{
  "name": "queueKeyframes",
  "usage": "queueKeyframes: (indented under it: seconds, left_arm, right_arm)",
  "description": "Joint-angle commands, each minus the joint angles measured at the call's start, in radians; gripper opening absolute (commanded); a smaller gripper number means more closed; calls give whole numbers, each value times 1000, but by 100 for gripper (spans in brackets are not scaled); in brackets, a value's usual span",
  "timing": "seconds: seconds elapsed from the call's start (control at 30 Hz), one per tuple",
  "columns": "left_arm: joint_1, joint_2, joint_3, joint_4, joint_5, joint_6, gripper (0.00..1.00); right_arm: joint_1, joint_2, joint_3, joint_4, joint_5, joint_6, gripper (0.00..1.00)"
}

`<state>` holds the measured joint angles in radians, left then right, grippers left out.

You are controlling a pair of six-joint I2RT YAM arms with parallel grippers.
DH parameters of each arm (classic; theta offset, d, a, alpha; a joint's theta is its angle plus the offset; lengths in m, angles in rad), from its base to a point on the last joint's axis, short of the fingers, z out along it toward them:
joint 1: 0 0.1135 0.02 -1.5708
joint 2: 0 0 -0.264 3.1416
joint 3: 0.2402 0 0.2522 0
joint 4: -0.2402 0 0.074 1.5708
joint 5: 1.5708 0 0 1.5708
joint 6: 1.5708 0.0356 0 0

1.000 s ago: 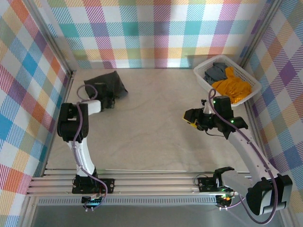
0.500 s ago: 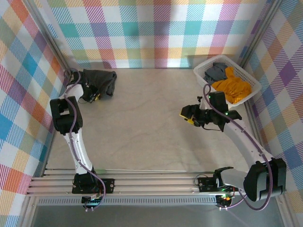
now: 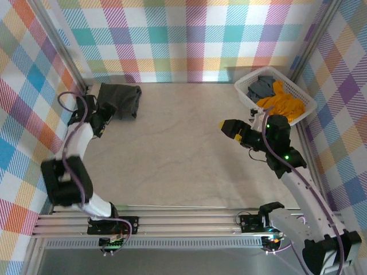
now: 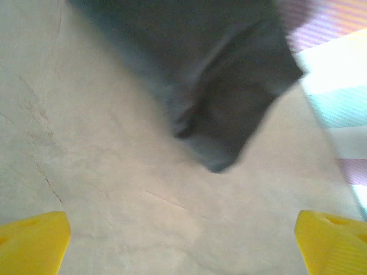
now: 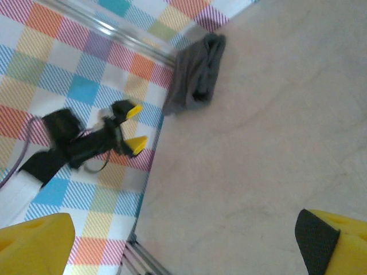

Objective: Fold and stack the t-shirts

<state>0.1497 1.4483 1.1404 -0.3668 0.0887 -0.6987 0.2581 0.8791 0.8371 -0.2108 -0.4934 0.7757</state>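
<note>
Between your left fingers there is only bare bench: they stand wide apart and empty, drawn back just short of the charcoal t-shirt. A second ago they were right at that bundle, further out on the bench. Now it lies folded over on itself in the far left corner, against the checked wall, and you have let go. Your right fingers are also spread with nothing in them, lifted a little from where they were, above the open middle of the bench. Beyond them, the white lattice basket in the far right corner holds the orange t-shirt and the grey t-shirt. My read: the first shirt is parked, though roughly folded, and your right arm is best placed to fetch the next.
</note>
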Motion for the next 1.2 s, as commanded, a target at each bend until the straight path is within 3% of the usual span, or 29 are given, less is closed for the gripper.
queueKeyframes:
  seconds: [0.0, 0.13, 0.2, 0.3, 0.37, 0.57, 0.63, 0.8, 0.97, 1.1, 1.13, 1.17]
  left_arm:
    - [-125, -229, -66, -124, -168, 12, 100]
    - [-213, -416, -90, -329, -413, -10, 100]
    - [-228, -555, -216, -239, -445, 54, 100]
    - [-231, -779, -467, -49, -479, 148, 100]
    - [-234, -908, -648, 120, -465, 278, 100]
    - [-239, -1025, -921, 375, -456, 453, 100]
    - [-239, -974, -962, 491, -490, 461, 100]
    - [-239, -587, -966, 803, -474, 529, 100]
    - [-219, -226, -873, 1066, -428, 598, 100]
    - [-184, -5, -830, 1245, -422, 580, 100]
    - [-192, 18, -814, 1270, -409, 603, 100]
    - [-209, 2, -778, 1160, -408, 613, 100]
  right_arm:
    - [6, -84, -11, -47, 148, -24, 100]
    - [6, -180, 17, -287, 455, -128, 100]
    - [6, -200, -13, -298, 533, -241, 100]
    - [6, -274, -202, -90, 630, -441, 100]
    - [6, -337, -346, 85, 675, -556, 100]
    - [-5, -336, -553, 287, 809, -749, 100]
    - [-21, -302, -617, 401, 810, -766, 100]
    - [-85, -55, -674, 643, 775, -753, 100]
    - [-179, 158, -648, 872, 650, -729, 100]
    - [-238, 337, -616, 1058, 589, -716, 100]
    - [-252, 387, -601, 1106, 569, -708, 100]
    - [-258, 441, -585, 1138, 556, -717, 100]
